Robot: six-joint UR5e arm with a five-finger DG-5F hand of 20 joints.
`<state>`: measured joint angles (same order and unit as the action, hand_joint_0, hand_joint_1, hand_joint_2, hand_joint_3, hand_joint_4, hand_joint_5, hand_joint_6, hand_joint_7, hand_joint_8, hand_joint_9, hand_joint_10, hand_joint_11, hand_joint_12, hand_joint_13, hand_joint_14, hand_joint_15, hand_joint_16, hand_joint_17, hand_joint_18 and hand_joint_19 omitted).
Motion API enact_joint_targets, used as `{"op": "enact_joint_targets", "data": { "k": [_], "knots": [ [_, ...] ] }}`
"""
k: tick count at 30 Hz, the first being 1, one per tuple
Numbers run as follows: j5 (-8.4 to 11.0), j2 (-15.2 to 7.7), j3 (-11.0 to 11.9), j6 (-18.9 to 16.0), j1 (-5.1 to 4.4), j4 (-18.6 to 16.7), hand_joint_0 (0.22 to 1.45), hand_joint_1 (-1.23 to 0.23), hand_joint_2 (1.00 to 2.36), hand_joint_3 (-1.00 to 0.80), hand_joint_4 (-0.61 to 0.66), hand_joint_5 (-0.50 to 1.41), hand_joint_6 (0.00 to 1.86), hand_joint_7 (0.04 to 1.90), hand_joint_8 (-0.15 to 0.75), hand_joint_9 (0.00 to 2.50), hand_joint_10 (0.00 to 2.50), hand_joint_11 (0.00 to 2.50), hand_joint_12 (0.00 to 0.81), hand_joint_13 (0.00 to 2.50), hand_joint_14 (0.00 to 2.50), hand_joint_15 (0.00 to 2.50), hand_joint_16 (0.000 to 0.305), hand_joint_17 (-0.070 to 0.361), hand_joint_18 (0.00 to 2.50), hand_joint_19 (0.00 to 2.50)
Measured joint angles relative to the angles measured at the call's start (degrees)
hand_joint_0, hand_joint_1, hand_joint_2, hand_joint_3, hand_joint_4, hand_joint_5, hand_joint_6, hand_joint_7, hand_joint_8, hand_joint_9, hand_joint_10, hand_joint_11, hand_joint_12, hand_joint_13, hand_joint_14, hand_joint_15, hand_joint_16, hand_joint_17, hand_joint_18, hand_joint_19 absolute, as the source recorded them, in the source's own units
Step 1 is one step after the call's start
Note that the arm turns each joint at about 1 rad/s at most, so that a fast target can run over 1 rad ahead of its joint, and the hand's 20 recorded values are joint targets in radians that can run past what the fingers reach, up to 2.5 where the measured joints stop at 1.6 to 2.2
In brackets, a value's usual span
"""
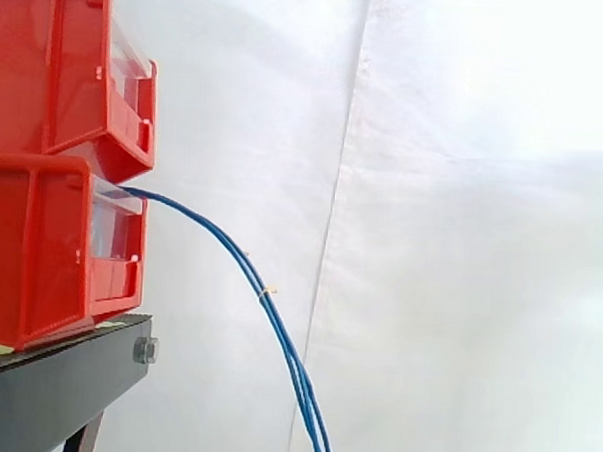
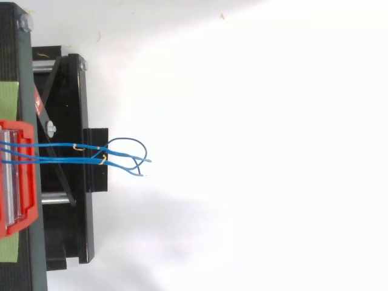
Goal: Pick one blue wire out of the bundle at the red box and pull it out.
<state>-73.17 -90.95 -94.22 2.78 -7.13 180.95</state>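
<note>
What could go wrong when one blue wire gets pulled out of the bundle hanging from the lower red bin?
1. Small yellow ties bind the blue wires together, so tugging one may drag the whole bundle along.
2. Seen from above, a loop at the free ends crosses other strands, so the chosen wire could snag.
3. The lower red bin sits at the edge of the black stand; a hard pull might shift it.

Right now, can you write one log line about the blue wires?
wires: blue wires droop from lower red bin | ties: yellow bands on them | stage: none pulled out
</note>
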Motion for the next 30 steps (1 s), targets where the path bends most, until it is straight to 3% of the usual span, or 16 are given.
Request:
{"op": "enact_joint_targets", "data": {
  "k": [7,14,24,30],
  "knots": [
    [0.77,-4.7,0.0,-0.6,0.39,-2.5,0.53,-0.53,1.00,-0.49,0.34,-0.20,0.50,0.70,0.352,0.63,0.00,0.15,0.434,0.47,0.01,0.17,0.055,0.124,0.48,0.32],
    [0.88,-10.5,0.0,-3.4,1.55,-6.1,0.54,-0.52,1.00,-0.49,0.35,-0.20,0.50,0.70,0.355,0.65,0.00,0.16,0.435,0.48,0.01,0.18,0.055,0.123,0.50,0.33],
    [2.19,-17.5,0.0,-1.1,2.09,-16.9,0.55,-0.52,1.00,-0.50,0.35,-0.20,0.50,0.71,0.357,0.66,0.00,0.16,0.434,0.49,0.01,0.18,0.055,0.123,0.51,0.34],
    [2.79,-22.6,0.2,0.0,2.27,-24.4,0.56,-0.62,1.00,-0.50,0.35,-0.20,0.50,0.76,0.344,0.62,0.00,0.17,0.429,0.48,0.01,0.18,0.054,0.121,0.51,0.35]
  ]
}}
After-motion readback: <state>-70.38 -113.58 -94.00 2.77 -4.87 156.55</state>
